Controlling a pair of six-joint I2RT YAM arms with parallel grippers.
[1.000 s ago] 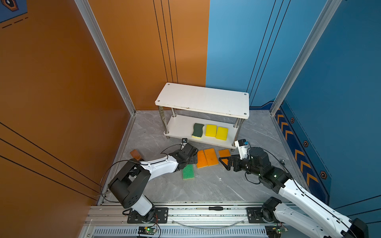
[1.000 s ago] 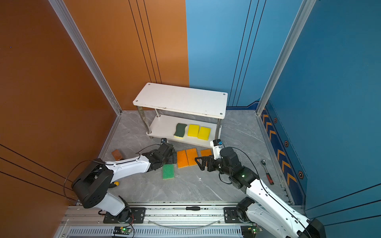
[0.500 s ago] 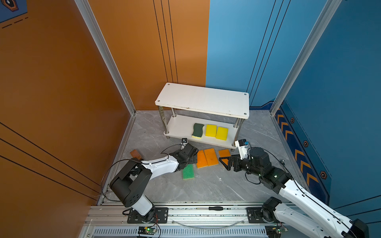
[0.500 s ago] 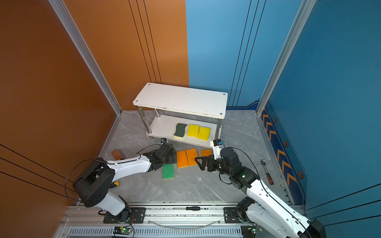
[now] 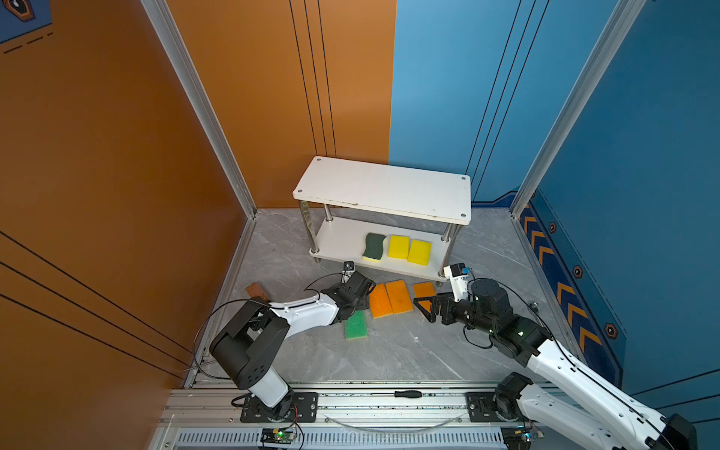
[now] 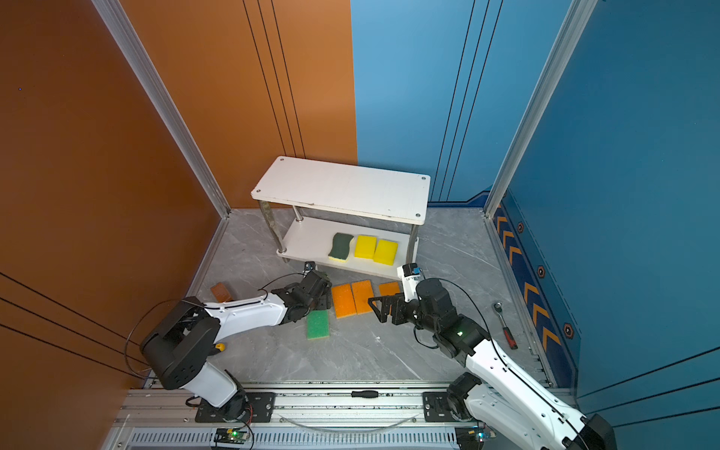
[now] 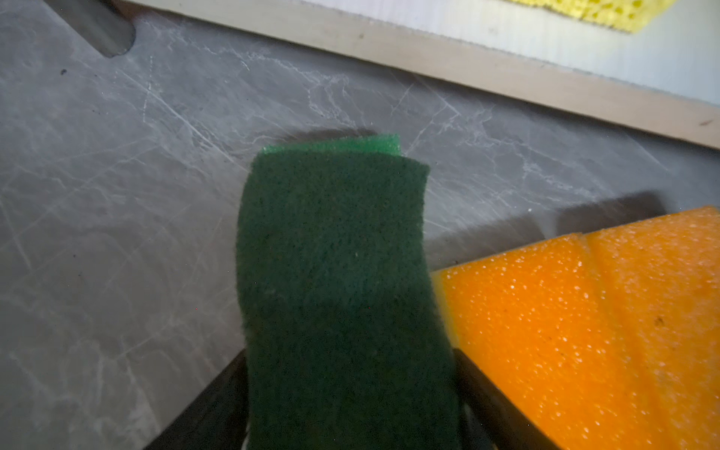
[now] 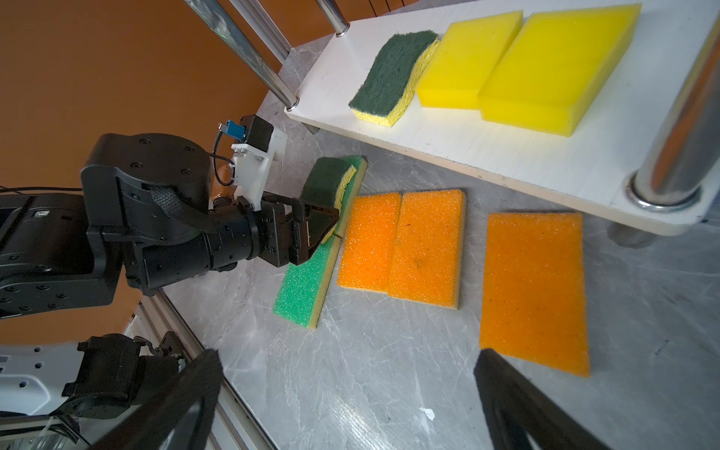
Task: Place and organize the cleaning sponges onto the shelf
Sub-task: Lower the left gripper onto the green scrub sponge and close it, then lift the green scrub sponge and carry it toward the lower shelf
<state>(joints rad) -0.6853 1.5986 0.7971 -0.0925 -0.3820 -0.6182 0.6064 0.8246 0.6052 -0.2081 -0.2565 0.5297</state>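
Observation:
The white two-tier shelf [image 5: 382,187] stands at the back. Its lower board carries a dark-green sponge [image 5: 374,246] and two yellow sponges [image 5: 398,246]. On the floor in front lie three orange sponges [image 5: 399,296] and a light-green sponge [image 5: 355,325]. My left gripper [image 8: 325,228] is partly closed around a second dark-green sponge [image 7: 339,272], which rests on another light-green sponge [image 8: 356,161] beside the orange ones. My right gripper [image 8: 350,389] hovers open over bare floor near the right orange sponge [image 8: 533,288], holding nothing.
A brown block [image 5: 255,290] lies by the orange wall. A screwdriver [image 5: 407,394] sits on the front rail, and a ratchet wrench [image 6: 504,325] lies on the floor at the right. The shelf's metal posts [image 8: 670,156] stand close to the right gripper.
The left jaws have closed in on the dark-green sponge. Both arms have stayed nearly in place.

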